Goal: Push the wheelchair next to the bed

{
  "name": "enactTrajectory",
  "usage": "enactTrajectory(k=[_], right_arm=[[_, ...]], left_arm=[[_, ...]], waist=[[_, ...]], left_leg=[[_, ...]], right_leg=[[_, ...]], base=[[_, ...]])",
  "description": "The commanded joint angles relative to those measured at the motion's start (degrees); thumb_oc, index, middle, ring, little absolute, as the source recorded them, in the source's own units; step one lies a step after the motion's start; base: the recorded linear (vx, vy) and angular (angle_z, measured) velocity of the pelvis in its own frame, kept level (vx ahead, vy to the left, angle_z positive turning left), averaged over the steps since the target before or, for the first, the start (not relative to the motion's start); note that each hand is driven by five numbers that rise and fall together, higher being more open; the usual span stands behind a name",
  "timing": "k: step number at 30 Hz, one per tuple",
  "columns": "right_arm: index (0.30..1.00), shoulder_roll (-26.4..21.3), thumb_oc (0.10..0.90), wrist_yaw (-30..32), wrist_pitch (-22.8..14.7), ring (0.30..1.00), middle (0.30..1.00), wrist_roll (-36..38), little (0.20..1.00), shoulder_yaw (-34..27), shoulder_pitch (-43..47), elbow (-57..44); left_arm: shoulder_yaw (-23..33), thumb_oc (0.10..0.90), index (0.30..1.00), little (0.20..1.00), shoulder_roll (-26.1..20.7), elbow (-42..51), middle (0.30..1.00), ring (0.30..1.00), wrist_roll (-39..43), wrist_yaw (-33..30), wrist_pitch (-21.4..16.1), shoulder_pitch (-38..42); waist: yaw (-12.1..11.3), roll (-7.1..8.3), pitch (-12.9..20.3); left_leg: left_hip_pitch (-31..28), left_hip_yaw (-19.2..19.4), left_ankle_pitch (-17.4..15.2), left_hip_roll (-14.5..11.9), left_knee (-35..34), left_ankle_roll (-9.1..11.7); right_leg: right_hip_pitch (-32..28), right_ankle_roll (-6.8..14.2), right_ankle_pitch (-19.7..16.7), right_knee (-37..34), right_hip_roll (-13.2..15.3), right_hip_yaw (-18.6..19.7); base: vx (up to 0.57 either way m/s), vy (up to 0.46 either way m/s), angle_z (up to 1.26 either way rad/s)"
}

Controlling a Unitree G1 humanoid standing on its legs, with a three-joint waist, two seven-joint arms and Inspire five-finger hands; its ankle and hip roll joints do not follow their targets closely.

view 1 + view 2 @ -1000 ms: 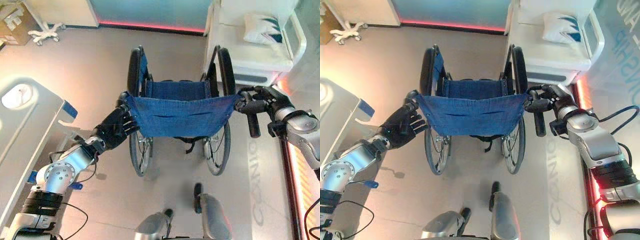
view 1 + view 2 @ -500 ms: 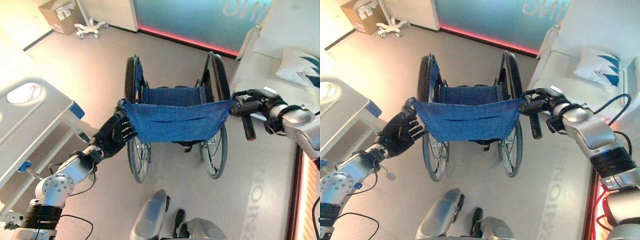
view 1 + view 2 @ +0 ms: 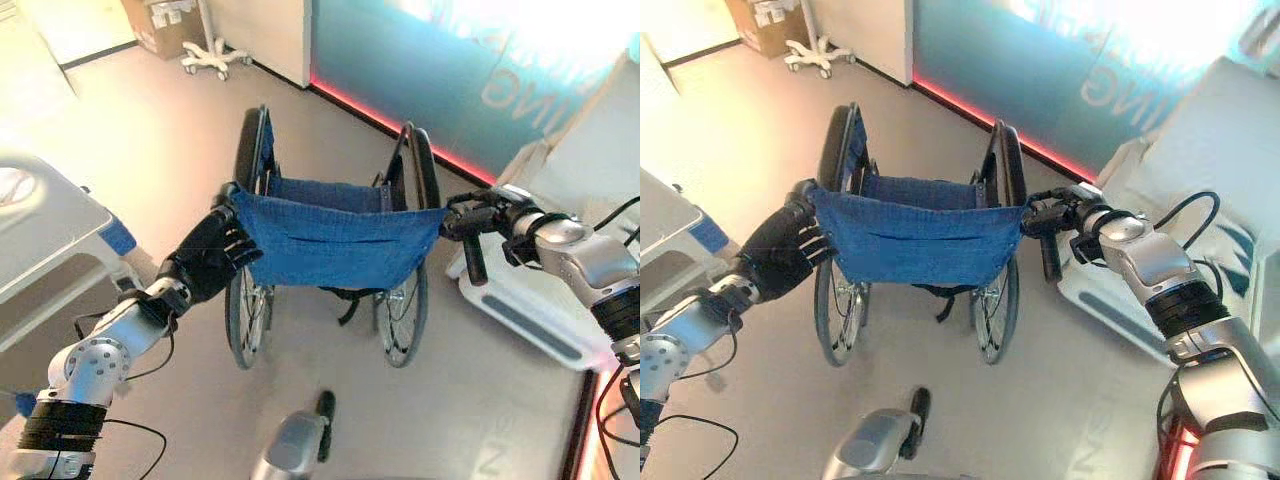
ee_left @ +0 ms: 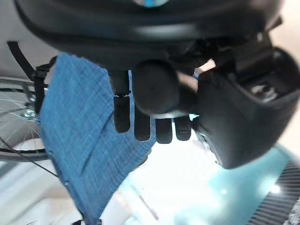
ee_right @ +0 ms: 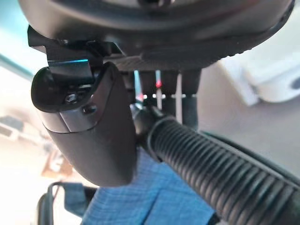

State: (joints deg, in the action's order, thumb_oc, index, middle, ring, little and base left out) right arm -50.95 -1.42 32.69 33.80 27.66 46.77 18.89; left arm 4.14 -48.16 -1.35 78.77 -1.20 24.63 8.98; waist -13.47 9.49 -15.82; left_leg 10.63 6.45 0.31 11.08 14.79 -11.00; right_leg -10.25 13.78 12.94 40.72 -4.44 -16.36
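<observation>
Rolled forward and swung round since a second ago: blue cloth-backed wheelchair with big black wheels [image 3: 330,250], with the whole room turned in the head views too, so the camera moved as well. Now standing on the grey floor [image 3: 150,170], near the corner of the white hospital bed [image 3: 530,300] on its right side, not touching it.

Closest in, left hand [image 3: 205,262] at the left end of the blue backrest, fingers [image 4: 140,124] closed at the corner of the cloth. On the other side, right hand [image 3: 1065,215] curled tight round the ribbed black push handle [image 5: 206,164].

Off to the left, pale grey bed frame with a blue corner [image 3: 60,235]. Farther back, white wheeled stand base [image 3: 215,60] beside a brown cardboard box [image 3: 160,25], then a teal wall with a red glowing strip along its foot [image 3: 400,120].
</observation>
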Motion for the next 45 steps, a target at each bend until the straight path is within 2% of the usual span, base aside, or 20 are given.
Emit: enactTrajectory(k=[1, 4, 6, 8, 11, 12, 17, 19, 22, 25, 27, 29, 31, 33, 37, 39, 40, 41, 44, 45], right_arm=[[0.300, 7.7, 0.400, -7.0, -17.0, 0.300, 0.300, 3.6, 0.300, 2.5, 7.5, -7.8], [0.300, 6.3, 0.400, -7.3, -16.0, 0.300, 0.300, 1.5, 0.300, 1.0, 6.5, -9.5], [0.300, 4.9, 0.400, -6.9, -16.4, 0.300, 0.300, 1.4, 0.300, 0.7, 6.3, -10.2], [0.300, 4.0, 0.400, -6.3, -16.9, 0.300, 0.300, 1.8, 0.300, 0.7, 6.7, -10.6], [0.300, 4.9, 0.400, -3.5, -13.4, 0.300, 0.300, 4.0, 0.300, 1.0, 10.6, -12.5], [0.300, 5.4, 0.400, -2.6, -11.9, 0.300, 0.300, 4.7, 0.300, 1.3, 11.8, -13.4], [0.300, 3.5, 0.400, -1.8, -9.7, 0.300, 0.300, 8.6, 0.300, 2.7, 14.4, -14.3], [0.300, 2.4, 0.400, -3.3, -10.0, 0.300, 0.300, 8.8, 0.300, 3.1, 13.1, -14.6], [0.300, 1.8, 0.400, -2.7, -10.6, 0.300, 0.300, 8.5, 0.300, 3.8, 11.6, -16.0], [0.300, 2.5, 0.400, -3.1, -10.3, 0.300, 0.300, 6.9, 0.300, 2.9, 9.8, -17.5], [0.300, 4.6, 0.400, -3.6, -9.0, 0.300, 0.300, 4.2, 0.300, 2.9, 10.6, -17.4], [0.300, 5.6, 0.400, -3.3, -8.8, 0.300, 0.300, 3.7, 0.300, 3.7, 11.7, -16.7], [0.300, 7.6, 0.400, -1.7, -7.9, 0.300, 0.300, 3.3, 0.300, 4.6, 13.9, -14.4], [0.300, 8.1, 0.400, -1.0, -8.3, 0.300, 0.300, 3.3, 0.300, 4.8, 14.2, -12.9], [0.300, 8.1, 0.400, -1.9, -10.1, 0.300, 0.300, 1.7, 0.300, 4.6, 13.2, -10.9], [0.300, 9.0, 0.400, -3.7, -12.5, 0.300, 0.300, 1.9, 0.300, 5.2, 14.5, -7.7], [0.300, 9.0, 0.400, -4.1, -13.3, 0.300, 0.300, 2.2, 0.300, 5.2, 14.8, -6.8], [0.300, 8.9, 0.400, -4.5, -13.8, 0.300, 0.300, 2.7, 0.300, 5.0, 15.2, -5.8], [0.300, 8.8, 0.400, -4.5, -14.8, 0.300, 0.300, 3.4, 0.300, 5.5, 15.7, -4.8], [0.300, 8.7, 0.400, -4.3, -15.8, 0.300, 0.300, 4.3, 0.300, 5.7, 16.1, -3.9]], left_arm=[[8.6, 0.400, 0.300, 0.300, -5.9, 4.6, 0.300, 0.300, 6.1, 5.4, -13.8, 14.2], [7.6, 0.400, 0.300, 0.300, -8.1, 3.5, 0.300, 0.300, 8.1, 5.9, -15.2, 15.0], [7.1, 0.400, 0.300, 0.300, -8.6, 3.5, 0.300, 0.300, 9.1, 6.2, -16.0, 15.5], [5.8, 0.400, 0.300, 0.300, -8.7, 4.0, 0.300, 0.300, 9.0, 5.6, -17.5, 16.8], [5.1, 0.400, 0.300, 0.300, -8.4, 5.1, 0.300, 0.300, 7.6, 4.3, -17.3, 19.0], [5.4, 0.400, 0.300, 0.300, -8.4, 5.4, 0.300, 0.300, 7.3, 4.0, -16.9, 19.1], [7.1, 0.400, 0.300, 0.300, -7.0, 6.1, 0.300, 0.300, 6.4, 6.8, -15.3, 16.0], [9.0, 0.400, 0.300, 0.300, -5.5, 8.6, 0.300, 0.300, 6.1, 6.2, -14.1, 12.6], [10.2, 0.400, 0.300, 0.300, -4.0, 10.8, 0.300, 0.300, 5.5, 5.5, -13.6, 9.7], [11.0, 0.400, 0.300, 0.300, -2.2, 11.0, 0.300, 0.300, 4.9, 6.4, -14.3, 8.1], [10.9, 0.400, 0.300, 0.300, -1.9, 10.5, 0.300, 0.300, 4.6, 5.7, -14.3, 9.4], [10.4, 0.400, 0.300, 0.300, -1.8, 10.0, 0.300, 0.300, 4.3, 5.2, -14.3, 10.5], [7.5, 0.400, 0.300, 0.300, -1.3, 8.4, 0.300, 0.300, 3.9, 6.0, -15.0, 12.6], [5.9, 0.400, 0.300, 0.300, -0.9, 8.2, 0.300, 0.300, 3.6, 6.7, -15.9, 13.1], [3.8, 0.400, 0.300, 0.300, -0.1, 7.5, 0.300, 0.300, 2.8, 7.0, -16.7, 15.4], [4.3, 0.400, 0.300, 0.300, -1.1, 6.7, 0.300, 0.300, 3.5, 5.0, -14.6, 18.0], [4.6, 0.400, 0.300, 0.300, -1.5, 6.3, 0.300, 0.300, 3.2, 4.7, -13.8, 18.5], [4.9, 0.400, 0.300, 0.300, -2.0, 4.6, 0.300, 0.300, 3.0, 5.6, -12.7, 19.0], [5.0, 0.400, 0.300, 0.300, -3.1, 2.3, 0.300, 0.300, 2.8, 6.9, -13.3, 20.1], [5.0, 0.400, 0.300, 0.300, -4.7, 0.8, 0.300, 0.300, 4.1, 7.8, -13.8, 21.0]], waist=[[-5.4, -2.41, 12.0], [-3.1, -5.13, 11.0], [-2.3, -6.19, 10.3], [-1.0, -6.70, 8.5], [-0.8, -5.20, 5.9], [-1.0, -4.93, 5.5], [-0.5, -3.20, 6.9], [-0.2, -2.66, 7.3], [0.0, -2.55, 6.8], [-0.4, -3.47, 5.6], [-1.7, -4.41, 5.2], [-2.1, -4.62, 4.9], [-2.7, -6.12, 5.9], [-3.1, -6.71, 6.5], [-3.5, -5.72, 7.4], [-5.4, -3.71, 9.4], [-6.0, -3.10, 9.9], [-6.6, -2.30, 10.5], [-6.9, -1.70, 10.8], [-6.8, -1.72, 10.7]], left_leg=[[-0.6, -1.3, 0.5, 0.4, -6.9, 5.7], [-2.1, -6.5, 0.1, -1.0, -4.0, 7.2], [-3.0, -8.8, -1.0, -1.8, -2.8, 7.9], [-5.3, -12.2, -5.5, -2.3, 0.6, 8.3], [-8.9, -16.4, -13.7, -5.3, 4.4, 10.0], [-9.8, -17.0, -15.0, -6.4, 5.1, 10.6], [-10.2, -17.8, -13.4, -10.5, 11.0, 12.1], [-7.5, -16.0, -5.6, -13.4, 24.7, 13.6], [-2.7, -15.3, -0.5, -13.0, 34.6, 13.2], [2.6, -14.9, 0.9, -8.1, 39.4, 12.5], [3.3, -12.8, -0.7, -3.9, 29.4, 12.2], [2.5, -10.8, 0.5, -4.2, 23.5, 12.4], [2.4, -3.9, 5.1, -6.5, 3.1, 13.9], [3.1, 1.1, 8.1, -7.2, -5.1, 14.2], [2.8, 5.5, 7.8, -6.7, -7.9, 13.0], [2.4, 2.6, 2.1, -4.0, -5.4, 11.1], [2.3, 2.4, 0.9, -3.2, -4.9, 10.0], [1.8, 3.3, 0.8, -2.2, -5.1, 7.9], [0.3, 2.1, -0.1, -0.4, -5.5, 6.0], [-0.6, 0.6, -0.4, 0.2, -4.9, 5.5]], right_leg=[[2.7, 0.2, -25.0, -3.7, -1.1, 4.8], [7.3, -4.6, -13.6, -12.5, 6.4, 4.9], [9.6, -6.1, -11.9, -18.5, 8.1, 5.4], [13.2, -6.5, -15.0, -27.0, 13.3, 6.8], [16.7, -3.4, -22.2, -38.0, 20.6, 9.5], [16.5, -3.0, -22.4, -37.8, 20.7, 9.3], [15.2, -3.2, -16.2, -32.3, 16.0, 8.9], [14.0, -6.9, -13.4, -30.4, 12.8, 7.5], [12.1, -9.8, -12.8, -31.3, 10.6, 6.8], [9.2, -12.5, -11.4, -31.2, 6.9, 7.1], [6.5, -12.2, -9.8, -31.5, 4.6, 7.0], [5.0, -12.5, -8.7, -31.6, 4.1, 6.0], [0.9, -13.7, -5.8, -33.0, 1.3, 2.0], [-2.0, -14.0, -4.2, -33.4, -0.1, 0.4], [-5.2, -14.0, -1.1, -33.1, -0.2, -1.8], [-6.9, -13.0, 1.5, -29.8, 0.7, -1.3], [-7.2, -12.2, 0.5, -27.4, 1.1, -1.7], [-6.5, -9.3, -4.9, -21.9, 1.8, -3.2], [-4.3, -4.1, -13.9, -11.3, 1.9, -2.4], [-1.2, -1.0, -20.2, -4.3, 1.4, -0.2]], base=[[0.33, -0.040, 0.23], [0.39, -0.099, -0.02], [0.28, -0.202, 0.57], [0.38, -0.359, 0.91], [0.50, -0.500, 1.20], [0.57, -0.546, 1.18], [0.48, -0.386, 0.63], [0.43, -0.394, 1.21], [0.30, -0.303, 0.12], [0.30, -0.190, 0.06], [0.36, -0.125, 0.22], [0.28, -0.082, 0.16], [0.50, -0.077, -0.03], [0.56, -0.054, 0.02], [0.43, -0.028, 0.32], [0.59, -0.022, 0.54], [0.64, 0.037, 0.43], [0.45, 0.085, 0.24], [0.38, 0.083, 0.46], [0.39, 0.039, 0.31]])
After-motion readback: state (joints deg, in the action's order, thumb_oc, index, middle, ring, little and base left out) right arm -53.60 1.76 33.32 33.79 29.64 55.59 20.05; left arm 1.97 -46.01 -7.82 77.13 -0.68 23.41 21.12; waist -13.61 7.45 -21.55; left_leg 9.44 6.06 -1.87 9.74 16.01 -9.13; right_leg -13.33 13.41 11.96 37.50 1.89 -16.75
